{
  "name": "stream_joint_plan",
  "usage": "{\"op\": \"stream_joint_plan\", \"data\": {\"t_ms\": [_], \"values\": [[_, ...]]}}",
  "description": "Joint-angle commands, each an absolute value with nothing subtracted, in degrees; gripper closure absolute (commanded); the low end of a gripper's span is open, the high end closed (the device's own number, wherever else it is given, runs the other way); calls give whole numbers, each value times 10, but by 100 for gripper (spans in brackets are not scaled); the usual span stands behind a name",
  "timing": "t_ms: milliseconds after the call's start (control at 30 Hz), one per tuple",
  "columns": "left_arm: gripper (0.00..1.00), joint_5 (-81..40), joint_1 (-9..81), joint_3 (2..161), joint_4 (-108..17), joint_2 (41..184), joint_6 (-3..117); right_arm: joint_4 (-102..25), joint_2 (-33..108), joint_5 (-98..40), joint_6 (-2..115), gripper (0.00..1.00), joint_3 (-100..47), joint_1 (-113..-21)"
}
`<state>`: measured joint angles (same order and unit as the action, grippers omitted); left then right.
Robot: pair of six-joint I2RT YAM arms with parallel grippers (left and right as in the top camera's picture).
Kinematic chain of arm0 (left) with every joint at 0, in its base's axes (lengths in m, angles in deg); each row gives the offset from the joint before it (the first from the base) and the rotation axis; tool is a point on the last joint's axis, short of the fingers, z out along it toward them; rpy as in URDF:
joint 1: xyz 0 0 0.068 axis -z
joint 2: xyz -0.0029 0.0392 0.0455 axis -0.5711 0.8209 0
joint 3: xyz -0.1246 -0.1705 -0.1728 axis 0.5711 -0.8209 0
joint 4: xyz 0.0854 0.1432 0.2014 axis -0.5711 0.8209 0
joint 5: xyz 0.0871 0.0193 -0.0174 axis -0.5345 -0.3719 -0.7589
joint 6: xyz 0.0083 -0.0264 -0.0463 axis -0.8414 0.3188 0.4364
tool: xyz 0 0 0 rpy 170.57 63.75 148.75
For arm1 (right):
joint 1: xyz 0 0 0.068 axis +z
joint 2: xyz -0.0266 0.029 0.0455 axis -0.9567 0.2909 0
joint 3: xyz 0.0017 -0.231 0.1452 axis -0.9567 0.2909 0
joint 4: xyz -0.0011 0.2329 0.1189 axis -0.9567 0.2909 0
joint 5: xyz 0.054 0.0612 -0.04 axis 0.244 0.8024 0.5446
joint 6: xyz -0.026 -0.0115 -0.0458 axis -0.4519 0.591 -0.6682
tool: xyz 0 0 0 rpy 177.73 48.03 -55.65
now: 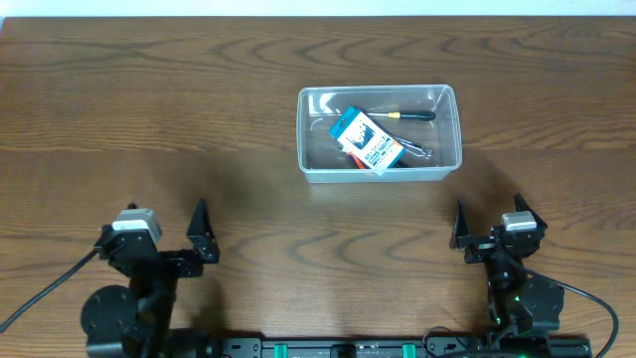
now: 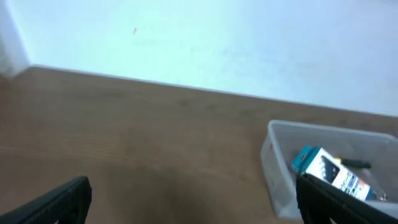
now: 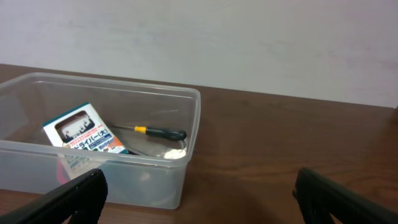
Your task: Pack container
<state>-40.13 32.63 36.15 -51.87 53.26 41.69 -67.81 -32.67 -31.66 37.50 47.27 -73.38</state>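
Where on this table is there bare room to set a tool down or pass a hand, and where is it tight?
The table is bare left of the container, behind it, right of it, and between it and the left gripper and right gripper. It is crowded only inside the container, around the blue-and-white box and screwdriver.

1. The container was a clear, colourless plastic bin, rectangular, with rounded corners and a thin rim, open at the top.
2. It stood upright and flat on the wooden table, its long sides parallel to the table's far edge.
3. It sat a little right of the table's centre, well apart from every edge.
4. Inside, a blue-and-white box lay askew across the middle, partly covering something red.
5. A screwdriver with a black handle and yellow collar lay along the far wall, its handle toward the right end.
6. The left end of its floor was bare.
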Motion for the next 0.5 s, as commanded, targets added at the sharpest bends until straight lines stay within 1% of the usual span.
{"op": "stream_joint_plan", "data": {"t_ms": [0, 467], "values": [[2, -393, 341, 312, -557, 509, 423, -676, -330, -318, 370, 1, 474, -730], [2, -400, 343, 137, -705, 429, 419, -676, -330, -318, 370, 1, 474, -730]]}}
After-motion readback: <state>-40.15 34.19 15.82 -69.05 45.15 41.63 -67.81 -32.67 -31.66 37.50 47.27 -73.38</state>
